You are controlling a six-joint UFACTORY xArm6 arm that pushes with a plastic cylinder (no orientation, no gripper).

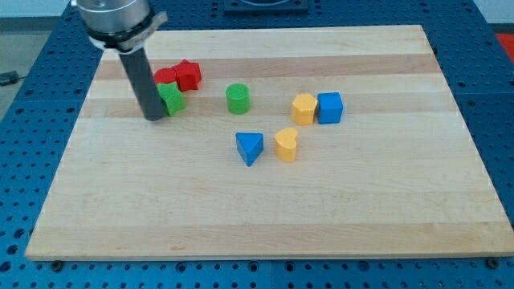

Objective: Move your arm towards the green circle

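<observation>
The green circle (238,98) is a short green cylinder standing upright on the wooden board (265,201), left of centre toward the view's top. My tip (153,116) rests on the board well to the view's left of it, about a hundred pixels away. The tip stands right against a green star-shaped block (171,99), on that block's left side. The dark rod rises from the tip to the metal arm head at the view's top left.
Two red blocks (181,75) lie just above the green star. A yellow block (303,107) and a blue cube (329,107) sit side by side right of the green circle. A blue triangle (249,148) and a yellow heart (286,144) lie below it.
</observation>
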